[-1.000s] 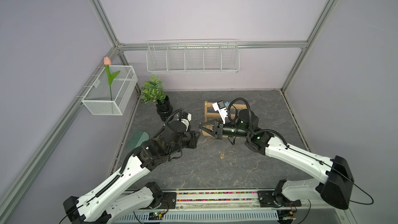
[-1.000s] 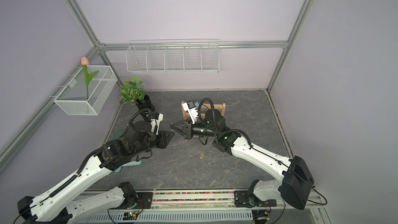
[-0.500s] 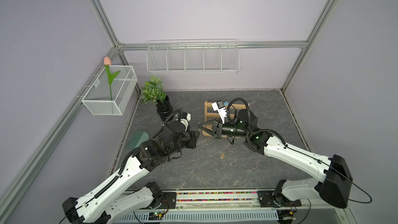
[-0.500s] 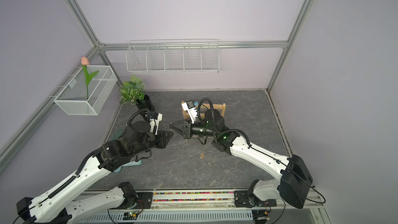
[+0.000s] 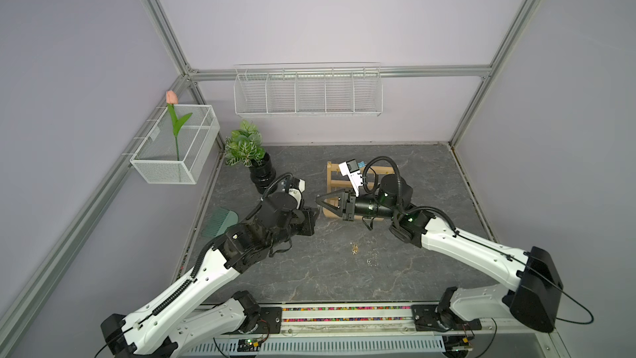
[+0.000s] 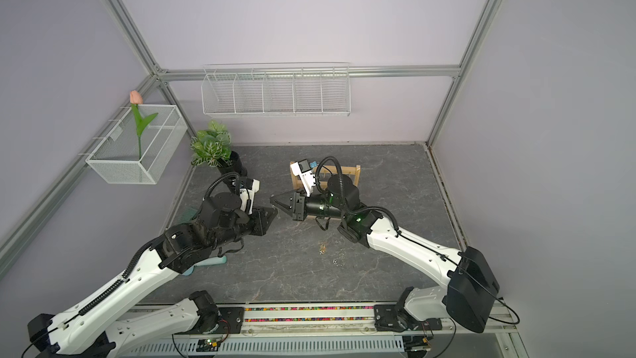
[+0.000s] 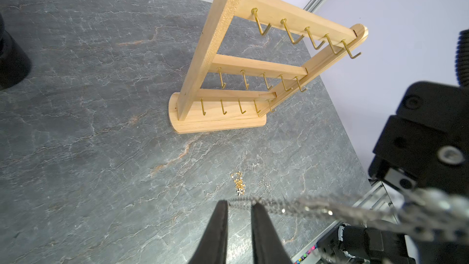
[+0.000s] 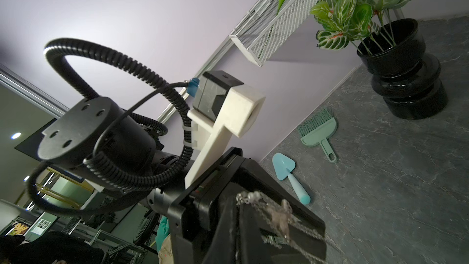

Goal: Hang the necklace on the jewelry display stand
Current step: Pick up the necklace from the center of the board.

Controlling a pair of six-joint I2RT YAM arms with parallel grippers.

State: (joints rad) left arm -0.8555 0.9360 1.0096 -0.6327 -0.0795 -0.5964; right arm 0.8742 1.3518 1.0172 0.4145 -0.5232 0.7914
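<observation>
Left fingers (image 7: 215, 229) narrower, necklace (image 7: 291, 208) across them

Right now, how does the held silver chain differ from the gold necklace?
The silver chain is stretched in the air, the gold necklace heaped on the table. The right tool pinches the silver chain; nothing touches the gold necklace. Neither hangs on the jewelry display stand.

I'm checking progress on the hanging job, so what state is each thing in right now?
silver necklace: stretched in the air between the grippers, not hung.
right gripper: shut on the silver necklace.
left gripper: narrowly open, chain crossing its tips.
jewelry display stand: upright, every visible hook bare.
gold necklace: bunched loose on the table.
</observation>
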